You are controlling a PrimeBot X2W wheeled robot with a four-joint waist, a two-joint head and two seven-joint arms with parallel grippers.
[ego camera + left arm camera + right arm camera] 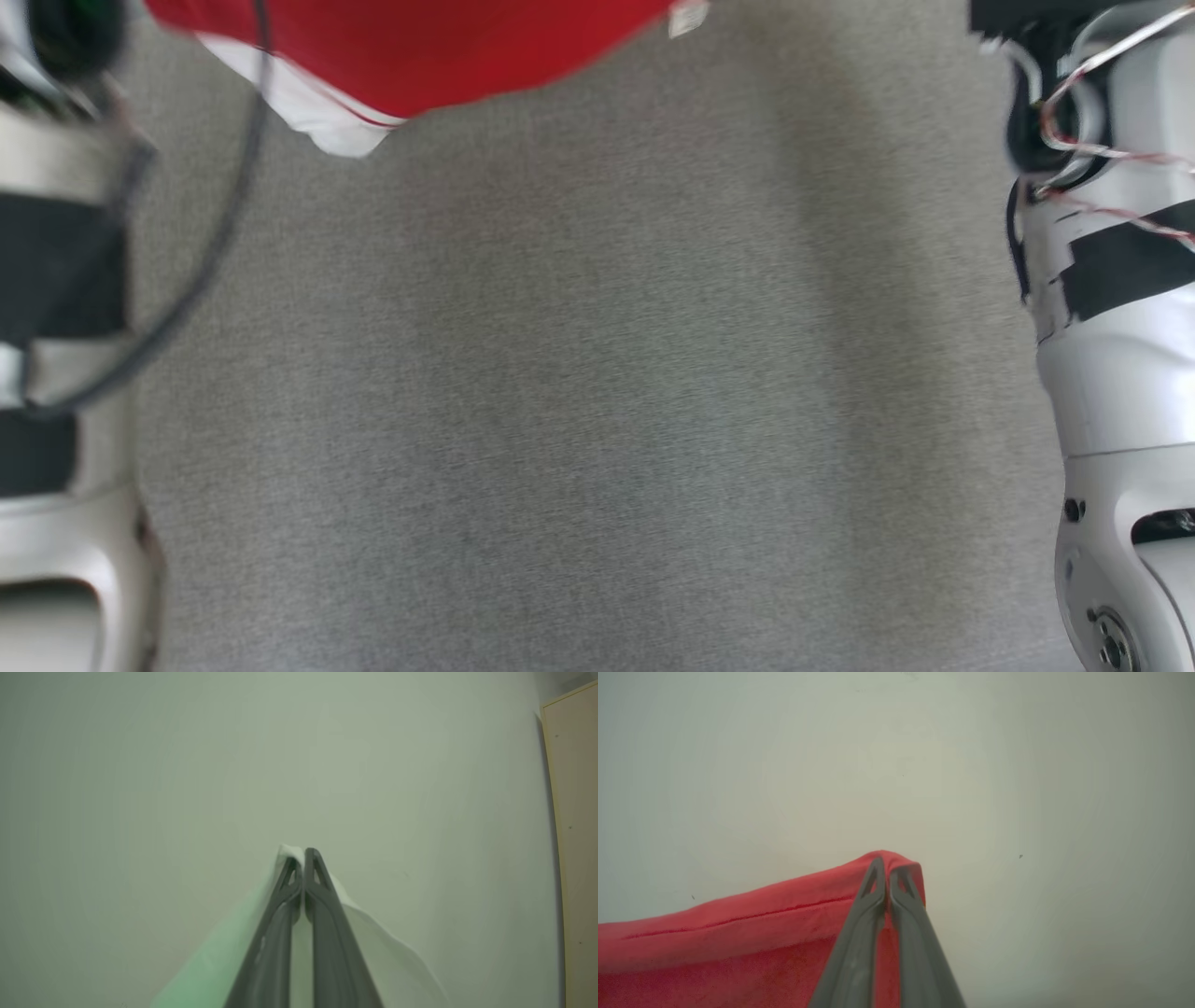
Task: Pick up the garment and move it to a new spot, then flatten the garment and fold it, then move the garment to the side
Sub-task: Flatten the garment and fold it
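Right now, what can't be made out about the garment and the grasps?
Head view: the garment is cut off by the top edge, so its shape is unknown.
Head view: the left forearm is blurred.
Left wrist view: the bottom edge cuts off the garment below the left end effector.
Right wrist view: fingers of the right end effector hide how deep the garment sits.
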